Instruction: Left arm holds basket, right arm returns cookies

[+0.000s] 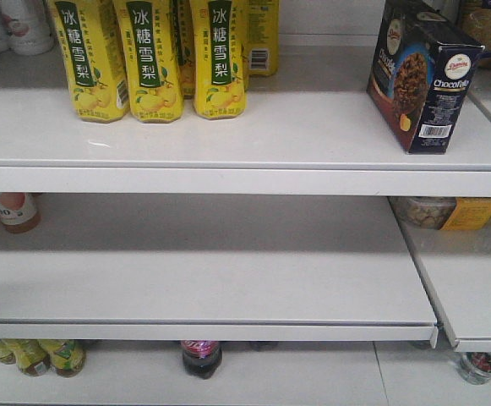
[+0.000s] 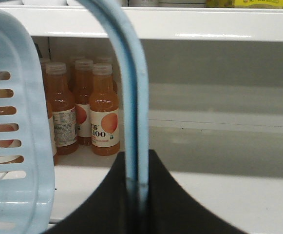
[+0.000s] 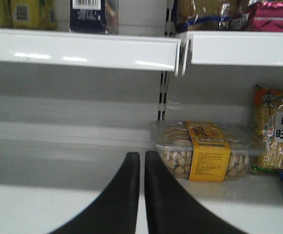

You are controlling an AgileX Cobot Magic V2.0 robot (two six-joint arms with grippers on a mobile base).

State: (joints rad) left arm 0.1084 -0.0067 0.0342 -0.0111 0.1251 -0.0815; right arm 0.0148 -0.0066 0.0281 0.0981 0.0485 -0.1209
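The cookies, a dark navy box with a chocolate-chip cookie picture, stand on the top shelf at the far right, turned slightly; the barcode end of the cookies shows above in the right wrist view. My right gripper is shut with nothing in it, below that shelf and level with the middle shelf. My left gripper is shut on a looped handle of the light blue basket, whose slotted wall fills the left of that view. Neither arm shows in the front view.
Yellow drink bottles line the top shelf's left. Orange juice bottles stand behind the basket. A clear snack tub with a yellow label and a bagged snack sit right of my right gripper. A shelf lip runs overhead.
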